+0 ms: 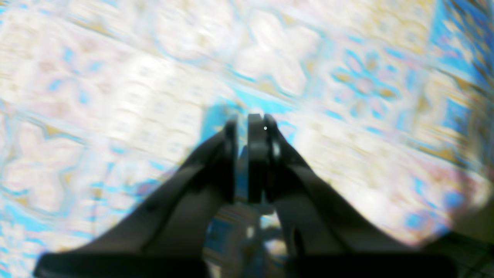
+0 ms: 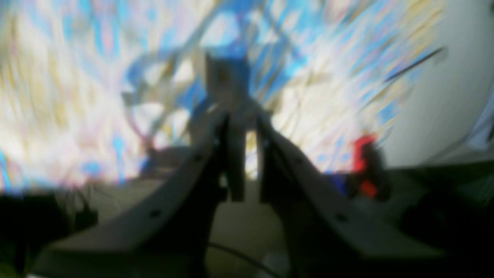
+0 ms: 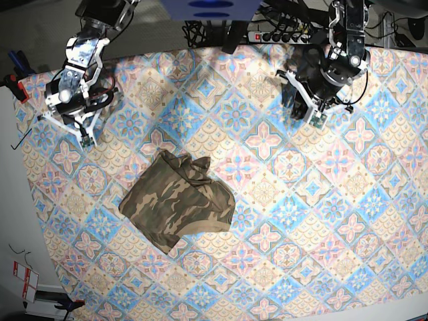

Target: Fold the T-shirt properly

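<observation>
The T-shirt (image 3: 177,200) is soft, matt cloth with a camouflage print, lying rumpled with creases across its surface. Beneath it, the patterned cloth (image 3: 287,200) covering the tabletop looks like thin printed fabric, matt and mostly smooth, with pastel tiles. In the left wrist view, the left gripper (image 1: 247,123) has fingers (image 1: 257,154) of dark plastic with a slight sheen. The right gripper (image 2: 241,127) looks like the same dark matt plastic, though blurred.
</observation>
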`<state>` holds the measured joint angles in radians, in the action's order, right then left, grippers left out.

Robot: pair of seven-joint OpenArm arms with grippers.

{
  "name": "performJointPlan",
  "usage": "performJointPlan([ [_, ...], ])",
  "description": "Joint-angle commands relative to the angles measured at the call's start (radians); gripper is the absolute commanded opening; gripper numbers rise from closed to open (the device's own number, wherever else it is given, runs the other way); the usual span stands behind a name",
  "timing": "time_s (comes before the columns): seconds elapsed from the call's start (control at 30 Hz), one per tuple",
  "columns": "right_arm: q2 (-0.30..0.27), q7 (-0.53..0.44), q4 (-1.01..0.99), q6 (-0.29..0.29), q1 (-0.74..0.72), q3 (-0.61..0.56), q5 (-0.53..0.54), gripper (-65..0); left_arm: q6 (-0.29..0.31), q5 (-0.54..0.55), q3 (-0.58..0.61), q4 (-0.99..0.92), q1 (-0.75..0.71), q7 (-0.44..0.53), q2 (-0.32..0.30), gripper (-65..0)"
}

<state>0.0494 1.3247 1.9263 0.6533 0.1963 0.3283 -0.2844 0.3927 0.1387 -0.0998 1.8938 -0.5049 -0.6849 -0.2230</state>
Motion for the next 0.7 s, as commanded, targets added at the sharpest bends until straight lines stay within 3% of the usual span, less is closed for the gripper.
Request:
performJointPlan([
  [0.0,-0.007,-0.009,0.019,0.0,0.01,0.004,-0.005,-60.4,-0.004,0.009,-0.004,0.019,-0.024,0.018,-0.008,-61.1],
  [0.33,0.022,-0.076,0.017,0.0,0.176,0.005,-0.003,-60.4,-0.004,0.009,-0.002,0.019,-0.206,0.02,-0.006,-61.1],
  [0.53,0.031,-0.076,0.015,0.0,0.236,0.005,-0.003,-60.4,-0.004,0.009,-0.001,0.014,-0.32,0.104,-0.006,-61.1],
  [0.67,0.048,-0.076,0.014,0.0,0.263,0.005,-0.003,-60.4,-0.004,0.009,-0.001,0.013,-0.372,0.109,-0.006,-61.1],
])
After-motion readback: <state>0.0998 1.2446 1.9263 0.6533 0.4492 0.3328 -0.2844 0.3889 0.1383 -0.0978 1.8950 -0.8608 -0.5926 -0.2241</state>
